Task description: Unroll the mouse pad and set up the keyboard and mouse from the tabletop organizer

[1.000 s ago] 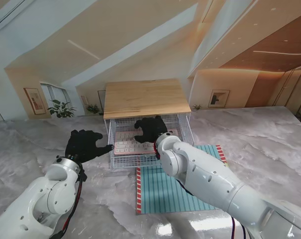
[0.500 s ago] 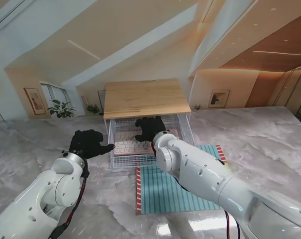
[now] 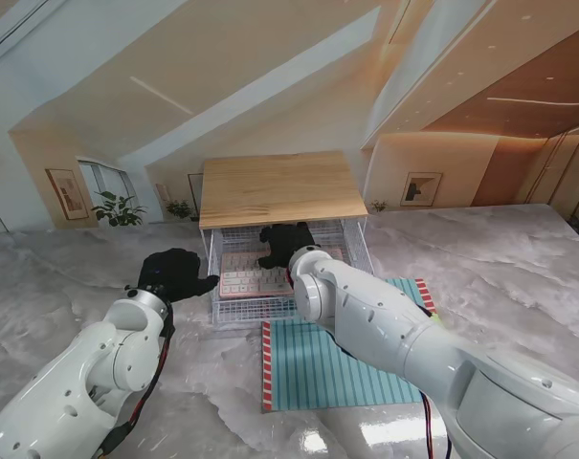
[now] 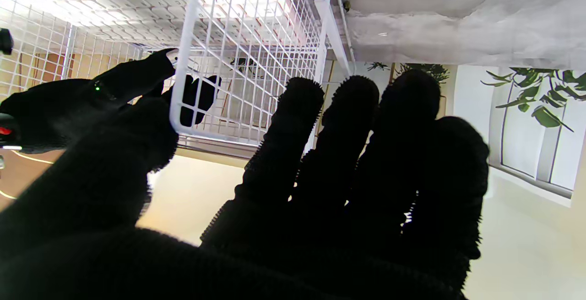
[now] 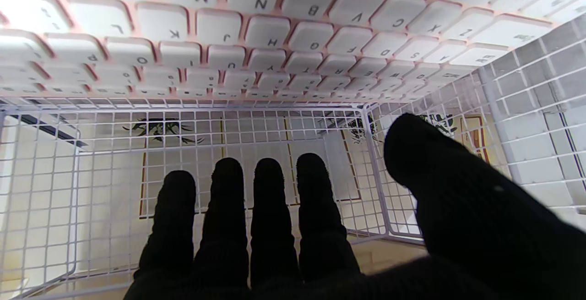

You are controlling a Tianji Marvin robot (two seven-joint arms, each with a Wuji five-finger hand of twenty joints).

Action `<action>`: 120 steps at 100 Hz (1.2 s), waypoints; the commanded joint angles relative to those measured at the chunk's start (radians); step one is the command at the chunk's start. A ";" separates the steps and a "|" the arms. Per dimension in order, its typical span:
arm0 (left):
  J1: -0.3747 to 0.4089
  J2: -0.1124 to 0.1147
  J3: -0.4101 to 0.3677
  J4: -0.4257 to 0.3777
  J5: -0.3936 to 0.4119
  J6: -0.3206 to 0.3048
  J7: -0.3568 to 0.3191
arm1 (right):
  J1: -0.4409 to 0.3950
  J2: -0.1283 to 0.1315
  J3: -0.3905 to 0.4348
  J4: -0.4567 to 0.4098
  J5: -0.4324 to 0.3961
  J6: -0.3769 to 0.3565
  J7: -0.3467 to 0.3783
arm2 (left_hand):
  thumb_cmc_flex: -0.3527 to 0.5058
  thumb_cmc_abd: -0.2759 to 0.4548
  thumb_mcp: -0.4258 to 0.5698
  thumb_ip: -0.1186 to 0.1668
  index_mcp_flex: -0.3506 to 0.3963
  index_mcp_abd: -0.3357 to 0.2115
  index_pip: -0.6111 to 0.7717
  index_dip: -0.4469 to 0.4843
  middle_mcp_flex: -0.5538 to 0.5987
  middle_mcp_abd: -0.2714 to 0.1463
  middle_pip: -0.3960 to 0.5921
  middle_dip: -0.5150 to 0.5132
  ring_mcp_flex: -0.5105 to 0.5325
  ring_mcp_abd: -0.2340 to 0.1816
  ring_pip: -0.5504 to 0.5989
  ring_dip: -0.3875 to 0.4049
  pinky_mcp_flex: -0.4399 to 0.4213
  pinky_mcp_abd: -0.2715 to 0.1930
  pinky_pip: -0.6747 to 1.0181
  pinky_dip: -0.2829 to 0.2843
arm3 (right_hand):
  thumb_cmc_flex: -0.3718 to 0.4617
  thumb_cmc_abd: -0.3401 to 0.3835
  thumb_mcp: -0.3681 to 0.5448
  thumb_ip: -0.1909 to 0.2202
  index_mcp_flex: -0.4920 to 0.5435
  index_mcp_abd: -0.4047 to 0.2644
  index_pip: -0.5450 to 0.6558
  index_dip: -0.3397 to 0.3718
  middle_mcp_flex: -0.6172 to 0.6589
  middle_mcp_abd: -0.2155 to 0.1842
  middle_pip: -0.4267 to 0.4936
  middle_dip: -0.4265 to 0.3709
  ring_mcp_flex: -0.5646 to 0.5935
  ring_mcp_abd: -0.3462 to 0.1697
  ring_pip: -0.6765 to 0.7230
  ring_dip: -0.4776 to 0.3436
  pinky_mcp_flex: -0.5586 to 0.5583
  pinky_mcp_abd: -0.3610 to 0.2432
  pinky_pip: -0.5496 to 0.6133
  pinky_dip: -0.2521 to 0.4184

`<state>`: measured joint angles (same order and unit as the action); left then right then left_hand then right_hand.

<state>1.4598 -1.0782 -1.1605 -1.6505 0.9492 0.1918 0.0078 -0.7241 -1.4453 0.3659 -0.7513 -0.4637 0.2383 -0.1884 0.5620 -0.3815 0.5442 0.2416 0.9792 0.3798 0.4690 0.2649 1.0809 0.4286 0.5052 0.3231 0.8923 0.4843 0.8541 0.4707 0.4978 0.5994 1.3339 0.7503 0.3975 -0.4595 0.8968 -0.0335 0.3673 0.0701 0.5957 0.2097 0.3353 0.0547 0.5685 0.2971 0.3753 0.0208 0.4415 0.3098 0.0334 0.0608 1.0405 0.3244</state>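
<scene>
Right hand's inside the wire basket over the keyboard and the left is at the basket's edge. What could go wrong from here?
1. The right hand hovers open over the keyboard, under the wooden top: lifting steeply could knock the keyboard against the top or basket wall.
2. The left hand has its thumb at the basket's edge: pulling away could drag the basket.
3. The mouse pad lies just in front: a sliding basket could rumple it.

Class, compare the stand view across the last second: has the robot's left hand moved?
Yes. The left hand has shifted right and slightly farther from me, closing on the left side of the wire organizer, which has stayed put.
</scene>
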 commanded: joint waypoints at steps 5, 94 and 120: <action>-0.013 -0.007 0.010 0.009 -0.012 -0.008 -0.002 | 0.008 -0.013 -0.008 0.013 0.007 0.008 0.022 | -0.006 -0.002 0.056 0.041 0.045 0.005 0.048 0.019 0.071 0.019 0.020 0.015 0.076 0.065 0.048 -0.005 0.048 0.002 0.060 0.015 | -0.033 0.028 -0.010 0.012 -0.059 -0.004 0.008 -0.009 -0.030 -0.009 0.005 0.009 -0.064 0.005 -0.011 -0.008 -0.015 -0.029 -0.013 -0.018; -0.025 -0.010 0.031 0.012 -0.040 -0.005 -0.001 | 0.065 -0.101 -0.063 0.148 0.089 0.063 0.137 | 0.038 -0.003 0.145 0.064 0.163 -0.015 0.176 0.026 0.230 0.005 0.076 0.021 0.237 0.060 0.124 -0.022 0.203 0.043 0.134 -0.012 | -0.041 0.067 -0.062 0.013 -0.057 -0.012 -0.002 -0.034 -0.018 -0.018 -0.012 -0.005 -0.070 -0.007 -0.025 -0.017 -0.038 -0.012 -0.028 -0.032; -0.022 -0.010 0.028 0.007 -0.042 -0.003 -0.004 | 0.078 -0.110 -0.061 0.158 0.119 0.091 0.178 | 0.036 -0.003 0.145 0.065 0.165 -0.014 0.184 0.024 0.233 0.003 0.076 0.023 0.242 0.059 0.127 -0.023 0.206 0.045 0.139 -0.018 | -0.043 0.089 -0.087 0.014 -0.033 -0.036 -0.021 -0.044 0.050 -0.009 -0.043 -0.016 -0.064 0.008 -0.043 -0.026 -0.068 0.046 -0.039 -0.041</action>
<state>1.4343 -1.0840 -1.1333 -1.6340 0.9098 0.1910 0.0204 -0.6453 -1.5512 0.3056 -0.5931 -0.3506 0.3183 -0.0373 0.5717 -0.3800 0.6671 0.2893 1.1191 0.3443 0.6301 0.2784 1.2651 0.3891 0.5693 0.3336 1.0753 0.4798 0.9373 0.4497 0.6853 0.6579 1.4168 0.7555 0.3848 -0.4054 0.8273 -0.0294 0.3186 0.0508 0.5917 0.1790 0.3598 0.0438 0.5403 0.2928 0.3247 0.0206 0.4181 0.2981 -0.0107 0.0880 1.0169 0.3111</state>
